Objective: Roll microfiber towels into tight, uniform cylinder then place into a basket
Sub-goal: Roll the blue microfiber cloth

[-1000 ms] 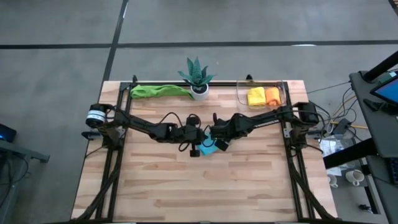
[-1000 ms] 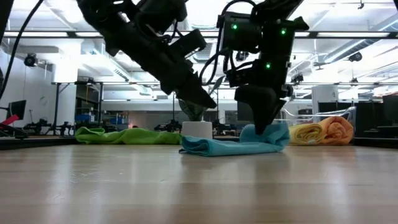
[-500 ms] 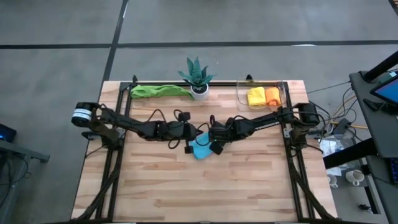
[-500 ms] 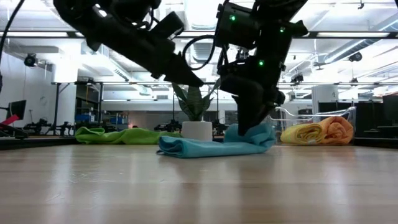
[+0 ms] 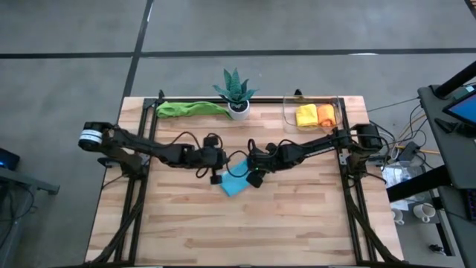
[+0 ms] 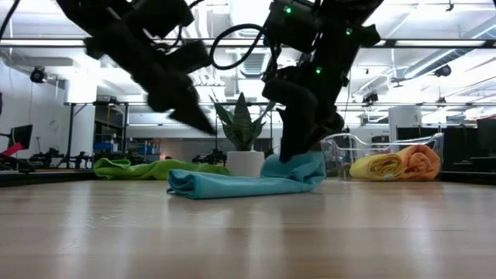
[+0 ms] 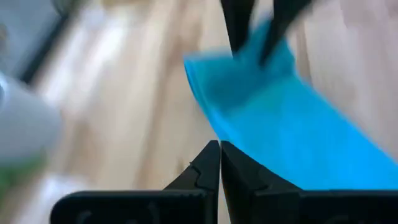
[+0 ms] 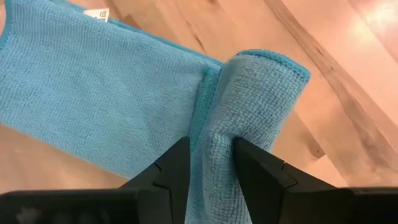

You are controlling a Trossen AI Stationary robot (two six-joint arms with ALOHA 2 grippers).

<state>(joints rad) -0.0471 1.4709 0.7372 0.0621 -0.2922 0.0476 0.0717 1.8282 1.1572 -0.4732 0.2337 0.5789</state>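
Observation:
A light blue microfiber towel [image 5: 235, 183] lies mid-table. Most of it is flat; its right end is rolled into a thick fold [image 6: 298, 167]. My right gripper [image 8: 211, 152] is shut on that fold. My left gripper [image 7: 219, 149] is shut and empty. It hovers above the table just left of the towel [image 6: 205, 124], apart from it. A green towel [image 5: 190, 109] lies loose at the far left. Yellow [image 5: 306, 115] and orange [image 5: 326, 113] rolls lie in the clear basket [image 5: 286, 112] at the far right. My right gripper pinches the towel's rolled end [image 8: 214, 134] between its two fingers, several layers thick. The fingers [image 8: 177, 168] come from above, slanting in from the table's right. The fold stands a little raised [image 6: 302, 163]. The rest of the towel [image 8: 99, 93] trails flat on the table, slack.
A spiky green plant in a white pot [image 5: 236, 93] stands at the far edge, between the green towel and the basket. Black frame rails [image 5: 141, 193] run down both sides of the table. Bare wood [image 5: 238, 231] lies toward the near edge.
My right gripper has moved toward the table's left and tipped more steeply, keeping its hold. The whole towel has slid left along the table with it. My left gripper, still shut, has drawn back toward the left edge and stands clear of the towel.

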